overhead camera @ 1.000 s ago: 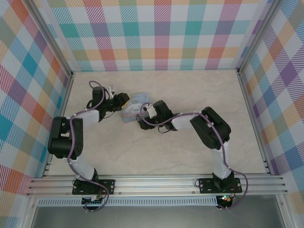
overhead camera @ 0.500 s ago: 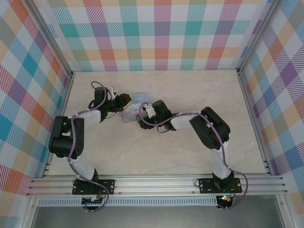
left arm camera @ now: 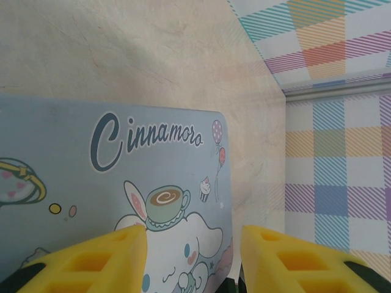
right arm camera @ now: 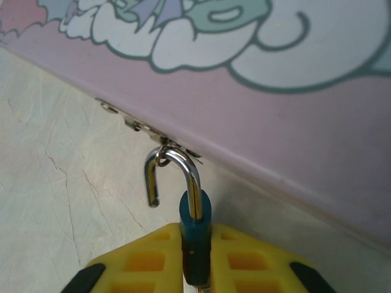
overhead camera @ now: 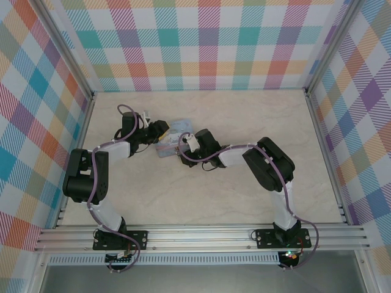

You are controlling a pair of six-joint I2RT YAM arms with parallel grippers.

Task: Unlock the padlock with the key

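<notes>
Where the right wrist camera looks down its own fingers, the right gripper point(right arm camera: 195, 235) is pinched onto the padlock point(right arm camera: 195, 215) — both yellow fingers point(right arm camera: 134, 256) press tight against the blue body, one on either side. The padlock stands upright, body low between the fingertips, shackle point(right arm camera: 182, 163) up. The shackle is sprung: one leg runs into the body, the other ends free in the air, to the left and clear of the body. Its bend hooks through a small ring on the hasp point(right arm camera: 143, 125) at the lower edge of the tin point(right arm camera: 287, 116), whose pink wall and cartoon print run across the top of that view. The marbled table point(right arm camera: 55, 201) lies below the hasp. The keyhole end of the body is hidden between the fingers.

Left wrist view: the left gripper point(left arm camera: 194, 238) has its jaws at a middling spread. One finger lies over the pale-blue lid, the other sits just beyond the lid's rounded corner, so that corner of the tin lies between them. Whether they clamp the tin or merely straddle it — cannot tell.

Top view: the tin lies on the table toward the back, left of centre. The left gripper meets it at its left end, the right gripper at its near right side, both arms bent inward toward it.
</notes>
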